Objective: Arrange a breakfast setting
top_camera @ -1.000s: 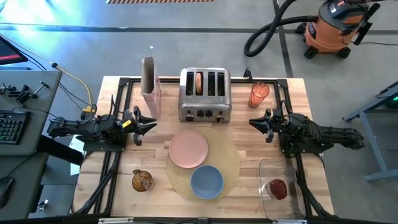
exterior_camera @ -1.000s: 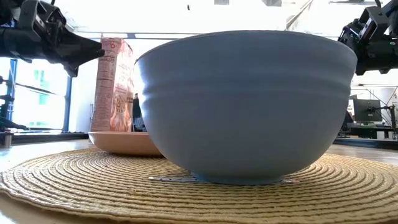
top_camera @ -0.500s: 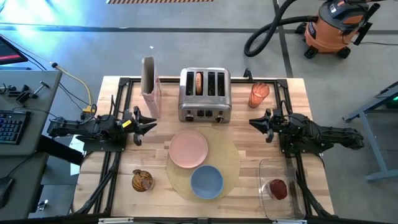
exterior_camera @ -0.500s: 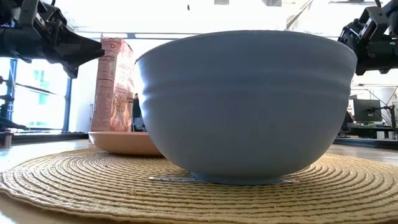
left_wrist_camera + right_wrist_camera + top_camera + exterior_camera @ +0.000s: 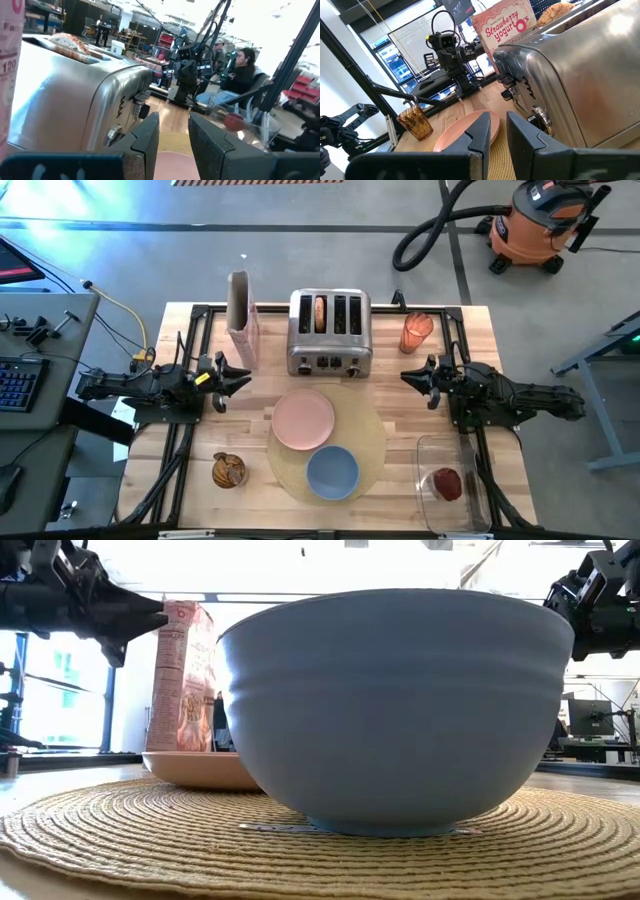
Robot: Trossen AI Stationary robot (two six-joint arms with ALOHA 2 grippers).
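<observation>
The round tan placemat (image 5: 368,442) lies at the table's near middle. The pink plate (image 5: 303,420) and the smaller blue bowl (image 5: 332,471) rest on it; the bowl fills the low view (image 5: 395,710). A bagel half (image 5: 319,313) stands in a slot of the steel toaster (image 5: 330,340). The pink cereal box (image 5: 241,320) stands upright left of the toaster. The red fruit (image 5: 446,483) lies in a clear container at the near right. My left gripper (image 5: 240,378) hovers open left of the plate, and my right gripper (image 5: 410,378) hovers open right of it; both are empty. The spoon does not show in the high view.
An orange translucent cup (image 5: 416,332) stands right of the toaster. An amber glass (image 5: 229,471) stands at the near left. Black frame rails (image 5: 190,370) run along both table sides. People sit at desks beyond the table (image 5: 245,70). Bare wood lies between each gripper and the placemat.
</observation>
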